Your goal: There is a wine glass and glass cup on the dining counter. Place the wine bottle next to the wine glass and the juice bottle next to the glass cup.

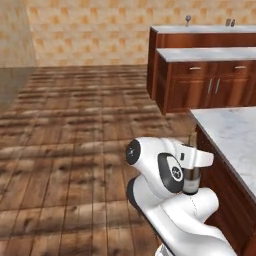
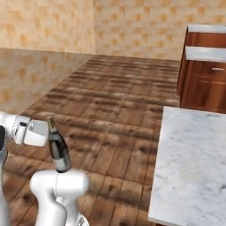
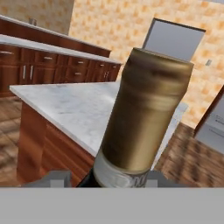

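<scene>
One wine bottle (image 2: 58, 151), three marble counters (image 1: 235, 132)

At lower left of my frame I see the gripper (image 2: 44, 133) clamped on the tilted wine bottle (image 2: 58, 150) above wooden floor (image 2: 110, 101), a marble counter (image 2: 190, 163) at lower right, and brown cabinets (image 2: 203, 84) at upper right.

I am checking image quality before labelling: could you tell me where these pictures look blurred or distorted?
Hand view: the wine bottle looms oversized, its neck soft. Left base view: the far wine glass is a tiny smudge. Right base view: the marble island is evenly lit, no glare.
</scene>
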